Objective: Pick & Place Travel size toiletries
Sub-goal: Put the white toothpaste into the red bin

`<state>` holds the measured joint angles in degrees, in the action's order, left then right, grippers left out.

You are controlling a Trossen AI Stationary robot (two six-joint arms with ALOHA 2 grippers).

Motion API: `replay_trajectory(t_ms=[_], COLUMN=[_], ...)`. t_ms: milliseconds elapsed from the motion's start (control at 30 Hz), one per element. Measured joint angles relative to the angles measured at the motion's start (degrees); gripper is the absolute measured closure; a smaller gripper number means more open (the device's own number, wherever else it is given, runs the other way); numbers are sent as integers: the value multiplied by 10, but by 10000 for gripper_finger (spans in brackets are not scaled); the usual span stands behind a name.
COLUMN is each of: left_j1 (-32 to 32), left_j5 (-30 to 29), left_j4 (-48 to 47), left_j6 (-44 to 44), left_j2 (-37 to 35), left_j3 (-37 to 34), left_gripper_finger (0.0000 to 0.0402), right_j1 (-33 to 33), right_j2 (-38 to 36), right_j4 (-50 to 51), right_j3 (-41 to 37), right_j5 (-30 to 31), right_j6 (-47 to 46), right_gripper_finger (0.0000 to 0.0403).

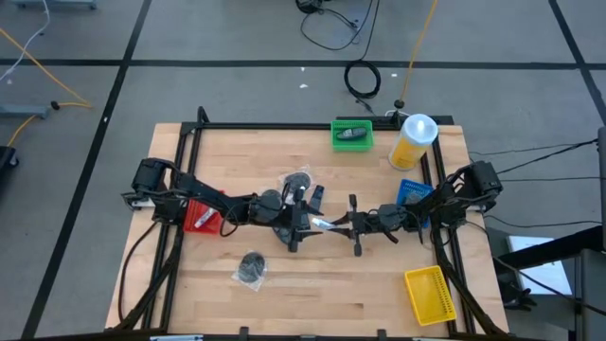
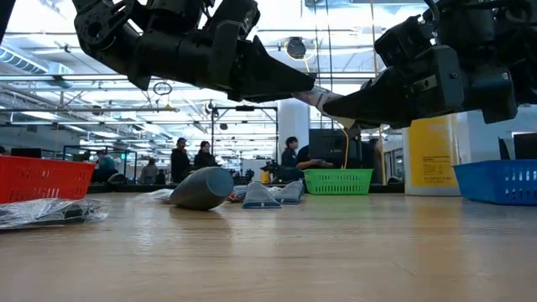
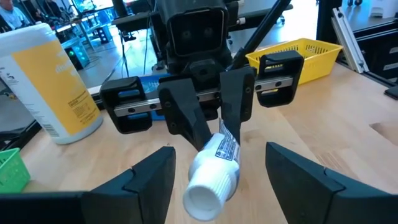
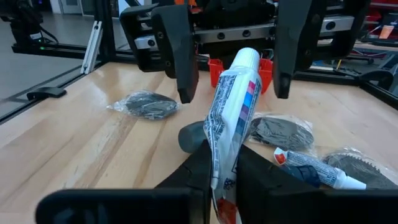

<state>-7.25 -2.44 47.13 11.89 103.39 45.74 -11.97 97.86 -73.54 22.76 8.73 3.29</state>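
Left gripper (image 1: 305,220) above table centre, fingers spread wide either side of the capped end, nothing held. Toothpaste tube (image 4: 231,112) in mid-air between the two tools, over the table (image 1: 322,284). Right gripper (image 1: 348,224) pinched on its flat crimped tail. Probably light, soft-bodied, slick; best taken at the stiff cap shoulder.

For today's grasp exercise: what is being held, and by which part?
The right pincer grips a white printed toothpaste tube by its flat crimped end; the left pincer stands open around its cap.
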Motion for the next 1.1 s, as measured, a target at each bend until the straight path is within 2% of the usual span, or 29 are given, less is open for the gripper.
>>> replay_trajectory(t_ms=[133, 433, 533, 633, 800, 900, 1000, 1100], left_j1=[0, 1, 1, -3, -20, -34, -43, -45], left_j5=[0, -1, -10, -49, -191, -270, -284, -237], left_j4=[0, -5, -27, -74, -247, -370, -507, -654], left_j6=[2, 5, 11, 11, 10, -35, -116, -222], left_j2=[0, 0, -2, -21, -106, -171, -240, -311], left_j3=[0, 0, 0, 0, 0, 0, 0, 0], left_gripper_finger=[198, 331, 342, 337, 315, 313, 312, 311], right_j1=[0, 0, 0, 0, -2, -1, -1, -2], right_j2=[0, 0, -1, -8, -18, -9, 5, 25], right_j4=[0, 2, 6, 6, 31, 36, 34, 25], right_j3=[0, 0, 0, 0, -9, -13, -13, -13], right_j5=[1, 1, 1, 5, 3, 48, 68, 78], right_j6=[0, -22, -40, -37, -68, -87, -80, -73], right_gripper_finger=[357, 333, 308, 279, 248, 242, 242, 245])
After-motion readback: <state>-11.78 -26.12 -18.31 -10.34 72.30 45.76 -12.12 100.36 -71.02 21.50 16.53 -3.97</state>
